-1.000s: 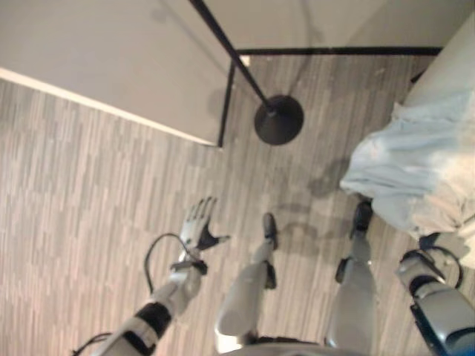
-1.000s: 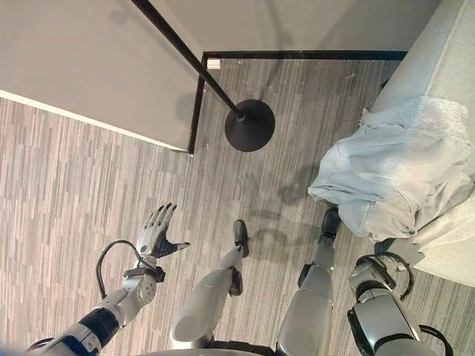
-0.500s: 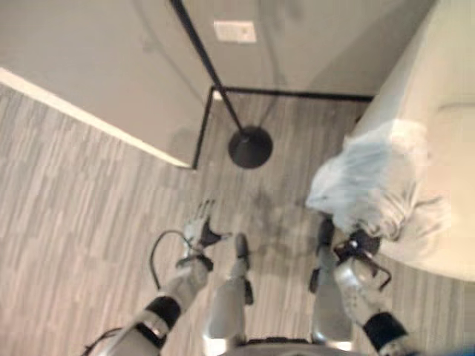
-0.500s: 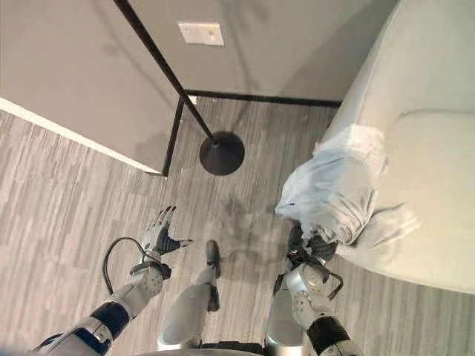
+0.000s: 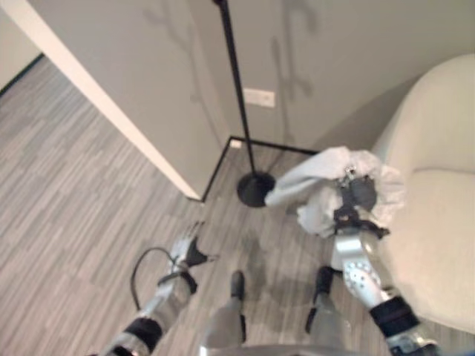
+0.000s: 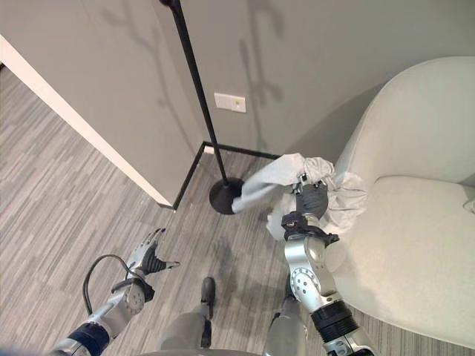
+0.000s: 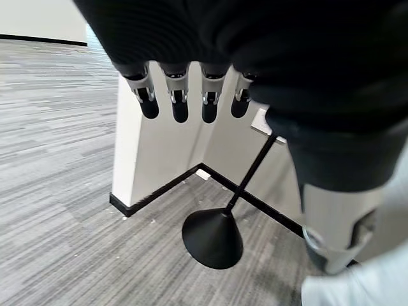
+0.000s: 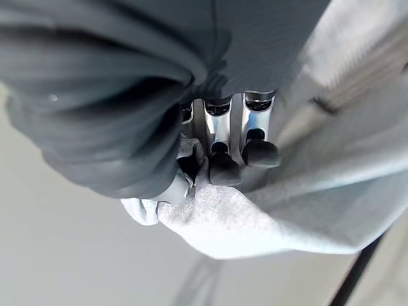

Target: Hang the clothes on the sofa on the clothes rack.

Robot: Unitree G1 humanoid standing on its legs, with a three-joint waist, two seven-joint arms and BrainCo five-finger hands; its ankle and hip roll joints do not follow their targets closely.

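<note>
Garment [image 6: 293, 178] bunched in my right hand [image 6: 310, 202], fingers curled into the cloth, raised between sofa [image 6: 415, 222] and rack pole [image 6: 199, 111]. Left hand [image 6: 146, 257] spread, idle. Carry high; hooks apparently above view.

The floor [image 6: 67, 170] was laid in grey wood-grain planks and was bordered by a dark skirting strip [image 6: 194, 167] along the foot of the walls. The round black base [image 6: 223, 198] of the clothes rack was set directly on the planks, close to the wall corner, with its thin black pole [image 6: 197, 85] rising from the middle of it. A pale cream sofa [image 6: 415, 245] was stood on the floor to the right of the base, near the wall. In the left wrist view the same base [image 7: 213, 238] was seen resting flat on the planks.
</note>
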